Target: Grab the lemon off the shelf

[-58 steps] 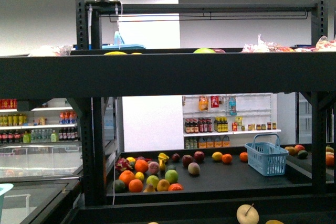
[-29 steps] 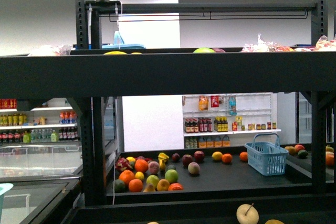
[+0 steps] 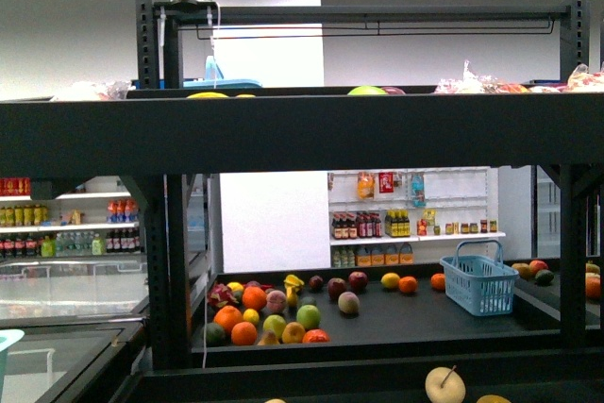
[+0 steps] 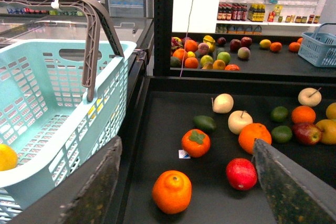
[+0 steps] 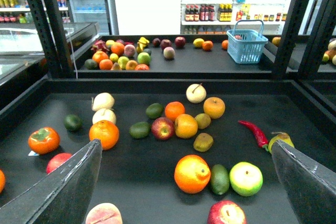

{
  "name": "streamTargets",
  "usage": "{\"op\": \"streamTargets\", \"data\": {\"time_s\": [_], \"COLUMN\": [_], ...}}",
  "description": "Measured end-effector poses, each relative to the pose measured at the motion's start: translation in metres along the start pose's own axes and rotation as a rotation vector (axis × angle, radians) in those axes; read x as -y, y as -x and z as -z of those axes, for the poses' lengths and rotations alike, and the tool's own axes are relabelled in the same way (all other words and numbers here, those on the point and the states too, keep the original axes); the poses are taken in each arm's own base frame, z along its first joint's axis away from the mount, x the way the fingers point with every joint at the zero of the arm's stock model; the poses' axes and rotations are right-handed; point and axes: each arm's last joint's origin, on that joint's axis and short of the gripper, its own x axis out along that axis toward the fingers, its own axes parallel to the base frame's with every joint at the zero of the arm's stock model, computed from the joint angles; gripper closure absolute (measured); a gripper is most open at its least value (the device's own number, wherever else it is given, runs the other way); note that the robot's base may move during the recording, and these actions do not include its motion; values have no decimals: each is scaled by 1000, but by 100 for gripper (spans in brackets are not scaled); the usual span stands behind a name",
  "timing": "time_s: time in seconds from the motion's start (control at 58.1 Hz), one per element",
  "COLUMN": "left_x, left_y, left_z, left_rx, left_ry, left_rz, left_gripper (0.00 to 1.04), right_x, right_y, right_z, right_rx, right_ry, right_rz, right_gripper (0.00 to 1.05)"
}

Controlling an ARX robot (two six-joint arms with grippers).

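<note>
The lemon [image 5: 192, 173], a yellow-orange roundish fruit with a small nub, lies on the dark deck of the shelf [image 5: 142, 187] among loose fruit. It sits beside a dark green avocado [image 5: 219, 179] and a green-yellow apple [image 5: 246, 178]. My right gripper [image 5: 186, 145] is open and empty above the deck, and the lemon lies between its two fingers, slightly ahead. My left gripper [image 4: 187, 142] is open and empty over the shelf deck [image 4: 157, 129], above an orange [image 4: 171, 191], a persimmon [image 4: 196, 142] and a red fruit [image 4: 241, 173]. The front view shows the shelf's beam [image 3: 302, 134] and no gripper.
A light blue basket [image 4: 58, 98] with a grey handle stands beside the left gripper, with a yellow fruit [image 4: 6, 157] inside. Oranges, apples, limes and a red chilli [image 5: 253, 132] are scattered on the deck. A second shelf behind holds more fruit and a blue basket [image 5: 247, 43].
</note>
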Motion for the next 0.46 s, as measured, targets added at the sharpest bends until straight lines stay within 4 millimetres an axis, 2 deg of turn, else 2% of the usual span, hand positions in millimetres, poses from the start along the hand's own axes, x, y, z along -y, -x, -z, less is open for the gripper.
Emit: {"op": "streamTargets", "data": {"time_s": [0.052,0.086,0.465], "left_x": [0,0,0], "left_y": [0,0,0], "left_z": [0,0,0], "left_rx": [0,0,0], "left_ry": [0,-2,-2], "left_rz": [0,0,0], "left_gripper": [9,7,8], "right_x": [0,0,0], "right_y": [0,0,0], "right_z": [0,0,0], "right_rx": [0,0,0], "right_ry": [0,0,0], "right_rz": [0,0,0], "right_gripper": [7,7,7]}}
